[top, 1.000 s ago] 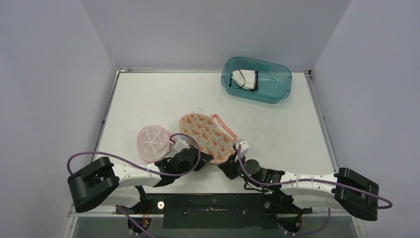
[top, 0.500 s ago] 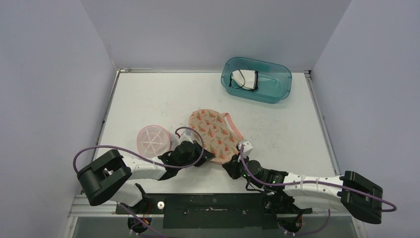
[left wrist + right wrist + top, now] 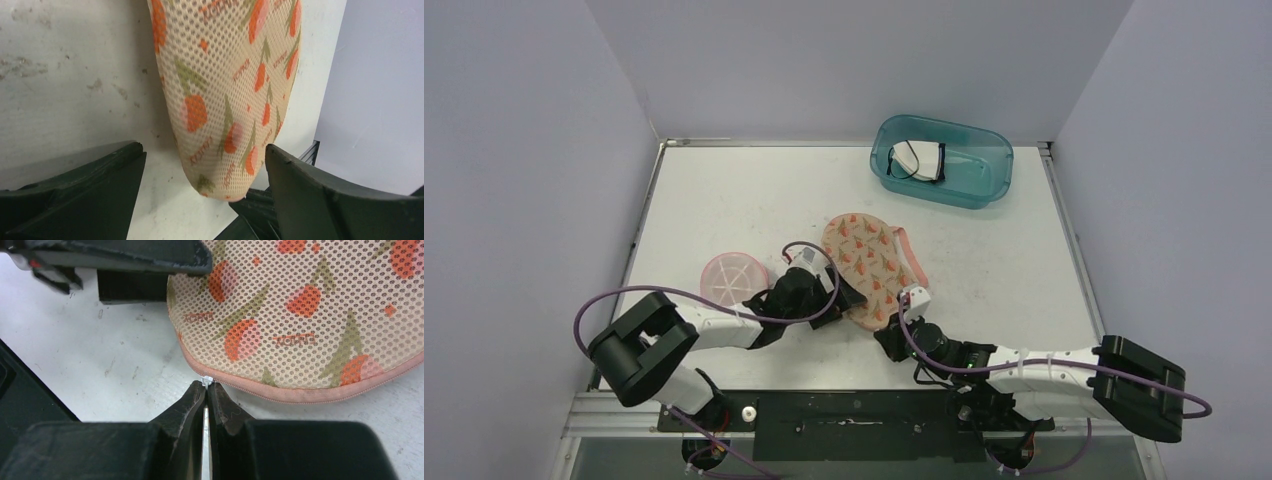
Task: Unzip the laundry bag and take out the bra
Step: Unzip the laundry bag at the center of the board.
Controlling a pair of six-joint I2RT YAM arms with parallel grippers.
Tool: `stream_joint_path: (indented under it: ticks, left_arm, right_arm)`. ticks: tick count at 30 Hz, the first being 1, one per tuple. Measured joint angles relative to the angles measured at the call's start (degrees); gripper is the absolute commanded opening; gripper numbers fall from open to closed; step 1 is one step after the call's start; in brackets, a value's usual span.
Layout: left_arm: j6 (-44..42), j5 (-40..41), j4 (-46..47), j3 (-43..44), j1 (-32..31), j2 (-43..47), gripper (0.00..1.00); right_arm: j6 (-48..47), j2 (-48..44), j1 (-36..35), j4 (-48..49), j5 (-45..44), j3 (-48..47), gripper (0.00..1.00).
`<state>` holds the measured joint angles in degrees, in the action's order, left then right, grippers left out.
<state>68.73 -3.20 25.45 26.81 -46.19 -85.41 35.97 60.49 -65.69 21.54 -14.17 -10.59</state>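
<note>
Although the mesh hides its contents, I read the laundry bag (image 3: 869, 265) lying on the table (image 3: 724, 200), left gripper (image 3: 204, 152) spread wide astride its tip, right gripper (image 3: 206, 389) pinched on the zipper tab (image 3: 206, 379).

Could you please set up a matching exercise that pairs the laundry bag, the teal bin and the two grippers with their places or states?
Things:
1. laundry bag
2. teal bin
3. left gripper
4. right gripper

Places or states:
A. shut on the white tab at the bag's edge
B. at the far right of the table
C. open, straddling the bag's end
D. mid-table, mesh with an orange print

Pairs: 1-D, 2-B, 3-C, 4-A
</note>
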Motion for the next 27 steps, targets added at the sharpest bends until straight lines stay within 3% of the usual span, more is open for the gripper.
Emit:
stream_joint_path:
  ticks: [4,10,18,27]
  left_arm:
    - [1.81,1.79,-2.36,-2.82,-2.91,5.2,0.9]
    - [7.34,6.78,-6.05,-6.38,-10.08,11.17,0.83]
    - [13.88,14.16,-7.26,-9.55,-10.38,15.69,0.74]
    - [16.74,15.85,-5.11,-9.73,-10.12,11.47,0.45]
  right_arm:
    - [-0.26,2.45,0.0,1.64,0.13,-0.9,0.05]
    - [-0.81,7.74,0.0,5.4,1.97,-3.76,0.05]
    - [-0.85,13.46,-0.04,10.71,5.29,-5.46,0.05]
    - [-0.74,15.47,-0.04,14.12,7.26,-5.46,0.05]
